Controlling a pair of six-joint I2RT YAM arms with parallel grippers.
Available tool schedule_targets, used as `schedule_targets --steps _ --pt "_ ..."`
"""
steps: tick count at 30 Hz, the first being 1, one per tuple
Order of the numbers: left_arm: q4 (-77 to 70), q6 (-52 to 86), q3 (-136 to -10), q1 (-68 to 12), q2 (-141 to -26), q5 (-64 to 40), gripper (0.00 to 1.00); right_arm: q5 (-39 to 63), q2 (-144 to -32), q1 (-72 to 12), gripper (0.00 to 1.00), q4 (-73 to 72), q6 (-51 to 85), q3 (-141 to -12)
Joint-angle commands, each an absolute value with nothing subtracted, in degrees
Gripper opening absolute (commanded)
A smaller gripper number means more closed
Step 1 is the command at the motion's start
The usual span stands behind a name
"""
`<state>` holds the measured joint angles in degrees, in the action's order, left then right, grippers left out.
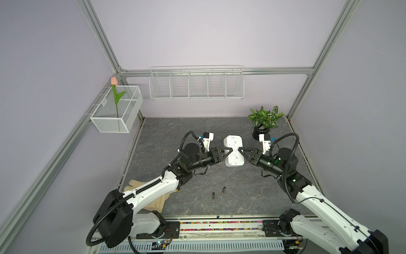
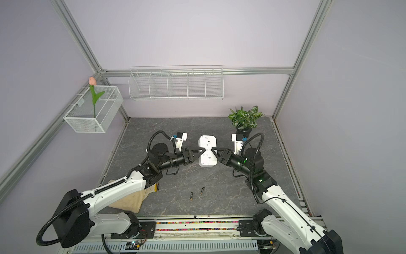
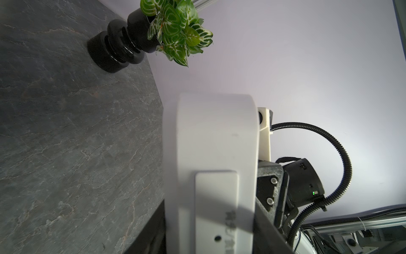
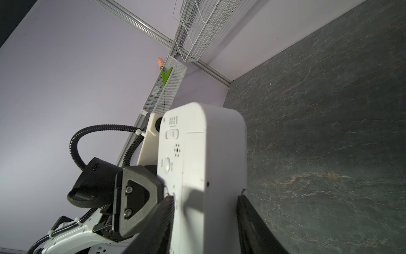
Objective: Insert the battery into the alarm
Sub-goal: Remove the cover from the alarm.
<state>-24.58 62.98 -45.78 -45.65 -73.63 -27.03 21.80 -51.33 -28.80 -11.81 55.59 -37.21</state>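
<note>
Now the left end effector (image 1: 228, 150) and right end effector (image 1: 240, 151) each pinch the alarm (image 1: 234, 159) from opposite sides, holding it back-up over the middle of the tabletop (image 1: 197, 132). 2 batteries (image 1: 213, 196) lie apart, nearer the front.

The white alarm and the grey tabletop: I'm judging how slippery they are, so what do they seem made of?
The white rounded-rectangular alarm looks like moulded hard plastic with a smooth satin finish; seams, a slide switch and small holes are formed into its back. The dark grey veined tabletop looks like slate-like stone or a laminate imitating it, matte: pale veins, hardly any glare.
</note>
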Motion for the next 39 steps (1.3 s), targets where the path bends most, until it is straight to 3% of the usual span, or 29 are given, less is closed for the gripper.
schedule_targets --steps 1,24,39 --pt "-28.13 63.90 -47.20 -46.22 -72.69 -28.48 0.38 21.80 -51.87 -30.09 0.47 -10.55 53.62 -38.67" --pt "-28.78 64.68 -47.64 -46.57 -72.36 -28.51 0.37 21.77 -51.75 -31.00 0.32 -10.20 52.87 -38.67" --pt "-25.71 62.97 -47.81 -46.60 -71.81 -27.66 0.37 20.67 -49.78 -31.08 0.29 -9.67 53.10 -38.39"
